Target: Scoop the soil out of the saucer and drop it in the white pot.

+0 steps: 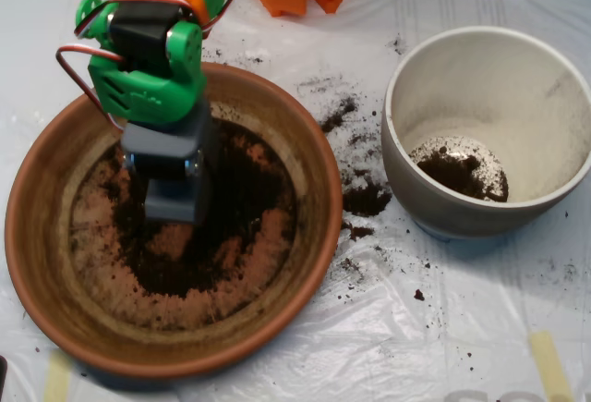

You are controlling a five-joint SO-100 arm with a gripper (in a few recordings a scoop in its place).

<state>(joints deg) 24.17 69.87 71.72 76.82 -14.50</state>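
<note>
Overhead view. Scoop (174,201) down in soil (217,226) at centre-left of saucer (309,157); shells' state can't be told. For a clean load: bite deep, lift level, carry right to white pot (399,97) (spill already lies between).

Clear plastic sheet over a white table

The wrinkled plastic sheet (416,337) covers the table, held by yellowish tape strips (550,363) near right, near left and far.
</note>
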